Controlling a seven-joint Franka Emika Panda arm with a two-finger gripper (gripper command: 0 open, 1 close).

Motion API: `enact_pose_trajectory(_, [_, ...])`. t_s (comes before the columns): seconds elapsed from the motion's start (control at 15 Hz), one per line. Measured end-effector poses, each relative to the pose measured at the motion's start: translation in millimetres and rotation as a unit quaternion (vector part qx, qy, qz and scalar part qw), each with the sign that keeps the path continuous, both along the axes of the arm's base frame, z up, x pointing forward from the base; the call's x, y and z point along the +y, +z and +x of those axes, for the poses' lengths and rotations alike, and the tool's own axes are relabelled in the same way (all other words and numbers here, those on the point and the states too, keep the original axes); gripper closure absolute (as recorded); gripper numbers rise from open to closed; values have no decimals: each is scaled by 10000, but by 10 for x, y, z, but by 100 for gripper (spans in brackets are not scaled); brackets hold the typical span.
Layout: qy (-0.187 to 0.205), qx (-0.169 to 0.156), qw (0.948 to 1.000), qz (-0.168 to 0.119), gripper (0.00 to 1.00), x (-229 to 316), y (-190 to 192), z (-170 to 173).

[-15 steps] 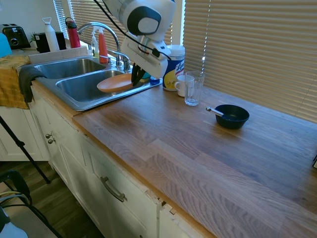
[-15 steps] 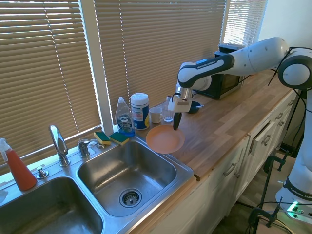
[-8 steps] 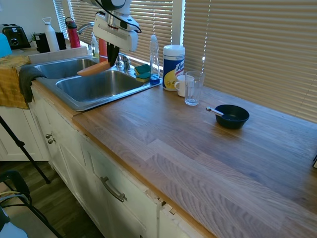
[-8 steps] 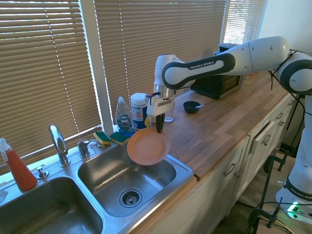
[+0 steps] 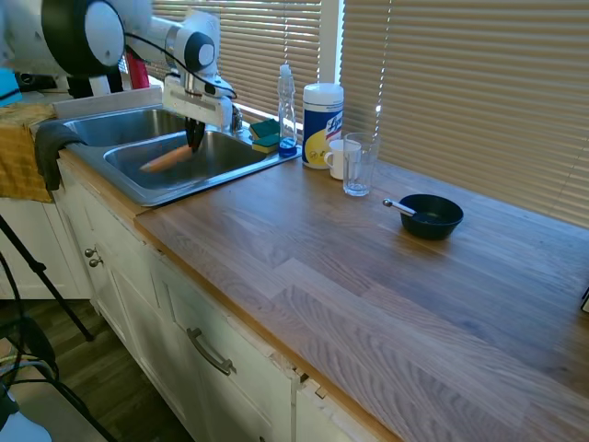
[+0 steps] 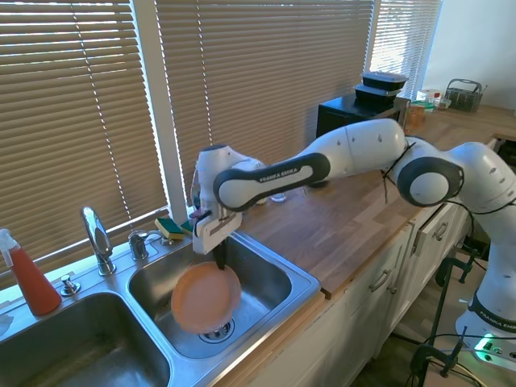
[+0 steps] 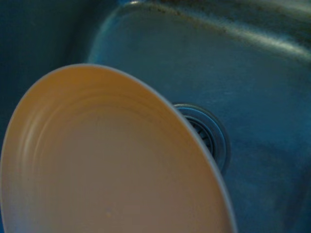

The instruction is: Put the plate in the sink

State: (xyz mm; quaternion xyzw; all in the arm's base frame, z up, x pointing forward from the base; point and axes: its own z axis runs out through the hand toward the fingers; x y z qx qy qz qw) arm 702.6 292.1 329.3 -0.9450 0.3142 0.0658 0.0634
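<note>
My claw is clamped on the rim of the plate, which hangs tilted below it inside the sink basin, above the drain. Next: lower, then release gently.

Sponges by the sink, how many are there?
2. Both yellow-and-green sponges lie side by side on the back rim of the stainless-steel sink, one nearer the curved chrome faucet, the other beside the clear dish-soap bottle. The arm may hide more.
</note>
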Motion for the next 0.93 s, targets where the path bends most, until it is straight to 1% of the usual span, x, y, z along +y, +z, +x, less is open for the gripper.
enact_pose_trajectory(0.2, [-113,112,9999,-17,100,18,-506,189])
enact_pose_trajectory(0.27, [-145,145,9998,-16,0,-5,-603,243])
enact_pose_trajectory(0.33, [-172,163,9997,-12,0,-24,-648,292])
enact_pose_trajectory(0.53, [-226,138,9996,17,0,-31,-625,381])
enact_pose_trajectory(0.93, [-237,121,9996,25,0,-39,-540,408])
